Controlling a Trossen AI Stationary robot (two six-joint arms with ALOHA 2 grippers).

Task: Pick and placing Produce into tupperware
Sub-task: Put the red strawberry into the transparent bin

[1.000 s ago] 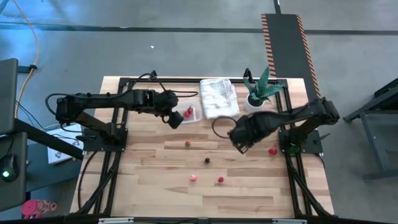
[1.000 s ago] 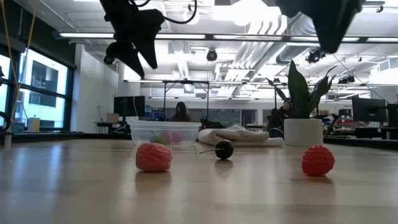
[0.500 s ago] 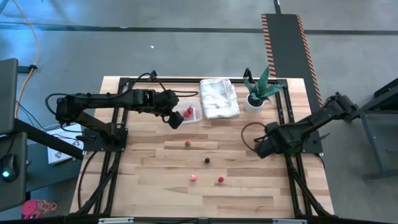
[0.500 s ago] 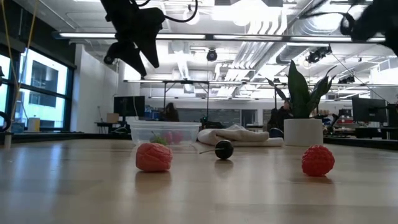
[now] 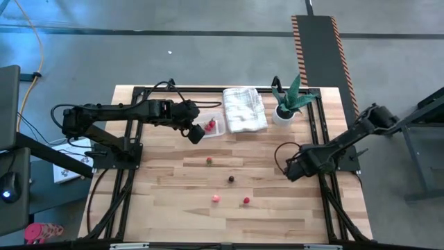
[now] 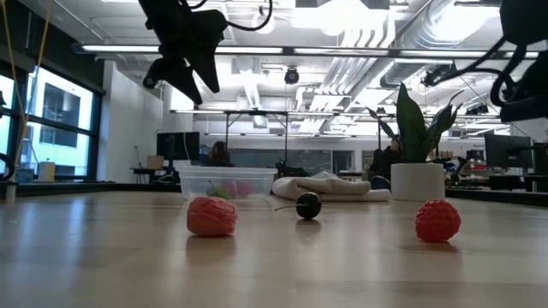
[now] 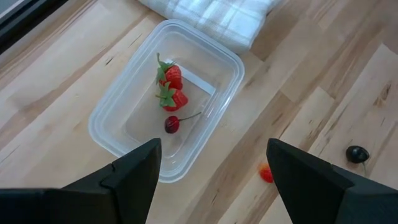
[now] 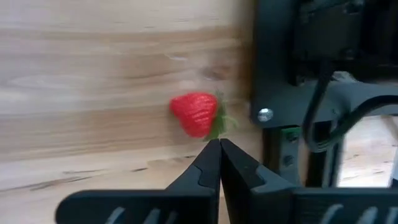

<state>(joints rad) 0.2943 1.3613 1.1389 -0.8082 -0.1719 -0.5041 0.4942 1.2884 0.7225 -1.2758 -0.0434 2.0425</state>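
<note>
Right gripper point(image 8: 219, 163), fingers pinched together and empty, approaches strawberry point(image 8: 196, 114) at table's 3 o'clock; must spread first. Left gripper point(image 7: 211, 171) hangs wide over tub point(image 7: 118, 134).

The high view looks straight down on the whole table point(image 5: 173, 208). The low view sits at table-top height, facing level across into the room; both share the tub point(image 5: 210, 127). The left wrist view looks closely down into that tub point(image 7: 106, 124). The right wrist view looks closely at a strawberry point(image 8: 196, 114) beside the frame.
</note>
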